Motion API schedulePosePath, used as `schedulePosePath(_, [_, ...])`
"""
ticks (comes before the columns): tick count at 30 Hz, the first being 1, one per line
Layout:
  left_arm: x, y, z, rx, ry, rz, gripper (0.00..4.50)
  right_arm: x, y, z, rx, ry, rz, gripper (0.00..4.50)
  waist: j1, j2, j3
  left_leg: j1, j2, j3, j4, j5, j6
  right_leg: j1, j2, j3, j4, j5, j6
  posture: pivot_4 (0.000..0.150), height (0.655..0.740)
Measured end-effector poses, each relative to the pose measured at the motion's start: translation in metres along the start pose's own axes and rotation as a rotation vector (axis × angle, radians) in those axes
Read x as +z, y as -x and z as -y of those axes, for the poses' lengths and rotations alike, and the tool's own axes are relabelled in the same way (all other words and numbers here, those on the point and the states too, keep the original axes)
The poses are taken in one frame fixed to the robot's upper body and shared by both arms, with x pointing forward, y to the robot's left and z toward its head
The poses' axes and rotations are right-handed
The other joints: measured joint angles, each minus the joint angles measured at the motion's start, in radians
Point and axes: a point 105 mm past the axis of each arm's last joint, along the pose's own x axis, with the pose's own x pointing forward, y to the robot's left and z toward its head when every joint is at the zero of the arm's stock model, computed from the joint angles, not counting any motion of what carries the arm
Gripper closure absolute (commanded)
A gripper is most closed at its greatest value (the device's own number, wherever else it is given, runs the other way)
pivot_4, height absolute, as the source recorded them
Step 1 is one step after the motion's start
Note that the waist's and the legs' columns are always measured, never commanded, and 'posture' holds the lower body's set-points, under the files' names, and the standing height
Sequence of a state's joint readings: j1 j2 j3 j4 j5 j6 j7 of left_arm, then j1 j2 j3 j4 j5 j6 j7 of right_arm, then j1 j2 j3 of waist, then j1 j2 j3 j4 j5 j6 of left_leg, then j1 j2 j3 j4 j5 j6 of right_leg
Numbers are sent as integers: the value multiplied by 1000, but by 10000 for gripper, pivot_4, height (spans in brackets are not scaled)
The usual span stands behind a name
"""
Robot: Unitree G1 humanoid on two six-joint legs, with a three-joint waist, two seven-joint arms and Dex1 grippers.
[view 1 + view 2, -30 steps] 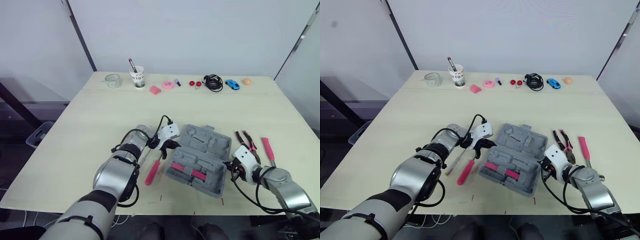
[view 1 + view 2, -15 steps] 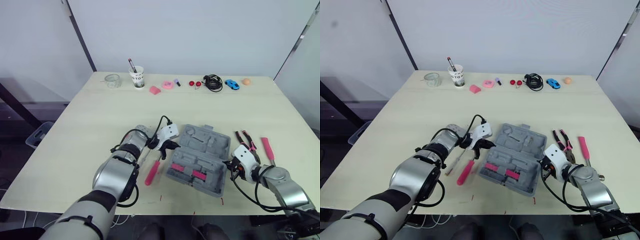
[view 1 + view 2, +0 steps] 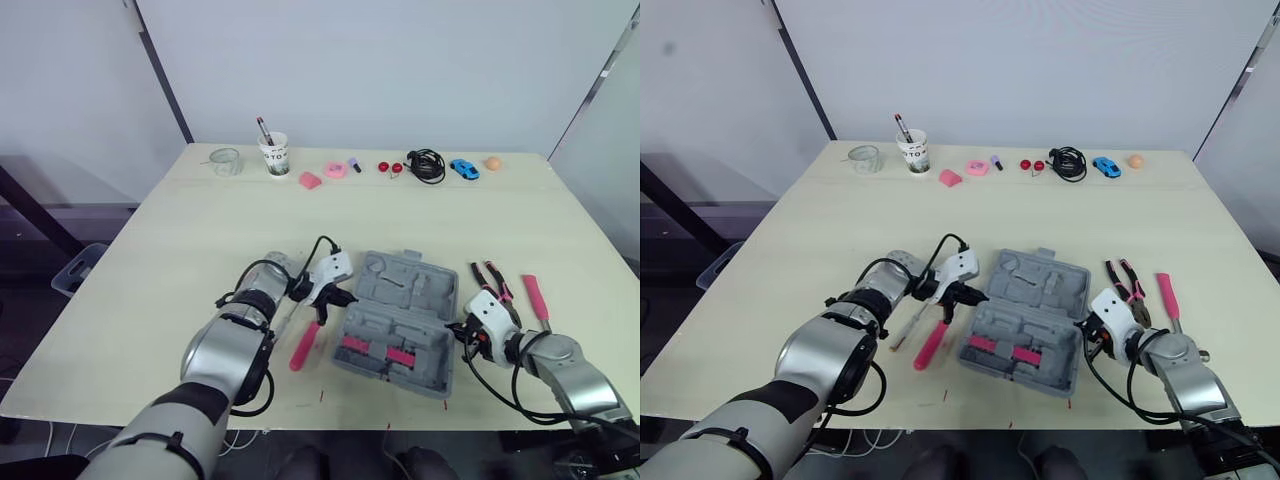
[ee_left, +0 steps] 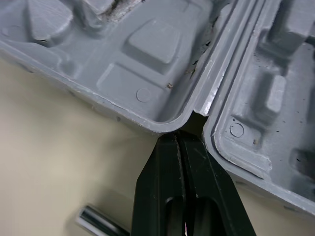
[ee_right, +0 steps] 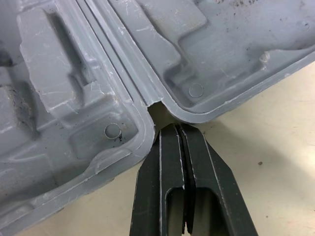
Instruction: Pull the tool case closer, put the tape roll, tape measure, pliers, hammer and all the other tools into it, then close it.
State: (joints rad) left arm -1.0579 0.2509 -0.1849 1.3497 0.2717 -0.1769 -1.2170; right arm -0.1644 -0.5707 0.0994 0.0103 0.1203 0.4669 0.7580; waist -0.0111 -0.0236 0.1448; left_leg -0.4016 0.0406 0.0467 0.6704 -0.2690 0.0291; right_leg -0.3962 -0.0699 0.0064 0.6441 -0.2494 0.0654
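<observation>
In the eye views we see the open tool case (image 3: 400,318) squarer and nearer than a second ago; left wrist view, our left gripper (image 4: 178,138) pinched empty at its hinge notch; right wrist view, our right gripper (image 5: 180,129) likewise, so pulling the case still nearer looks next.

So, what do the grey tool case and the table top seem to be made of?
The grey moulded tool case looks like hard plastic, matte: shaped recesses, round mould marks, pale scuffs on the rims. The pale cream table top looks like laminate or painted board, smooth; no grain shows, so wood is uncertain.
</observation>
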Motion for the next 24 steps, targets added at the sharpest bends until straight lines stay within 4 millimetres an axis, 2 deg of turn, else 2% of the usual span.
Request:
schedulePosePath(14, [-4,3,14,-141,14,-35,44392,-1,5,-3,69,3,1,45000,0,0,0,0,0,0,0,0,0,0,0,0,0,0,0,1500,7400])
schedulePosePath(24, [-6,3,21,-165,-21,-38,44392,-9,13,-7,120,-13,-17,45000,0,0,0,0,0,0,0,0,0,0,0,0,0,0,0,1500,7400])
